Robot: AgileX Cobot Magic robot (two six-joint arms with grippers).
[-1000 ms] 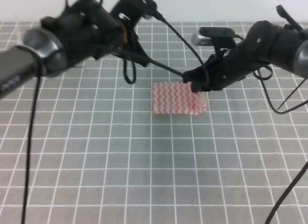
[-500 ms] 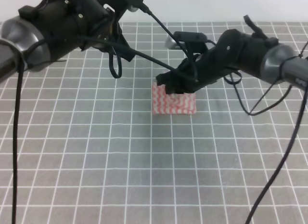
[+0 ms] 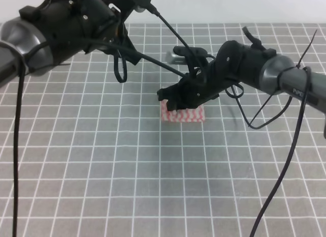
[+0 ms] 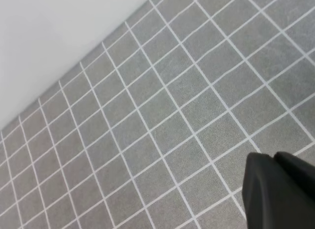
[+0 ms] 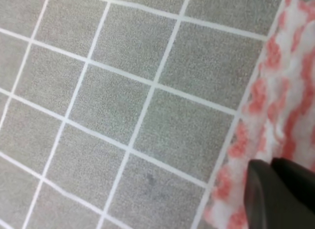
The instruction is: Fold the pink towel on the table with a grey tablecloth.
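— Over the middle of the table, what is the right gripper (image 3: 170,96) doing?

— It hangs low over the pink towel (image 3: 183,115), covering the towel's upper part in the high view. Whether its jaws are parted or pinched on the cloth cannot be told; the dark body hides the tips. The right wrist view shows only one dark fingertip (image 5: 280,194) at the lower right corner, lying on or just over the towel (image 5: 275,115).

— And the towel itself?

— It lies on the grey tablecloth (image 3: 153,186) near the centre, a small, roughly rectangular patch of pink-and-white zigzag stripes. Only its lower strip shows below the gripper in the high view. In the right wrist view its ragged left edge runs up the right side of the picture, with bare grey grid (image 5: 123,91) beside it.

— What about the left gripper (image 4: 280,194)?

— The left wrist view shows a dark piece of it at the lower right, above plain grey grid cloth (image 4: 147,115); a pale surface fills the upper left beyond the cloth's edge. How its jaws stand cannot be told. Nothing is visibly in them.

— Where is the left arm (image 3: 66,23)?

— It is raised at the upper left of the high view, well apart from the towel, with black cables (image 3: 153,61) trailing from it toward the right arm (image 3: 254,69).
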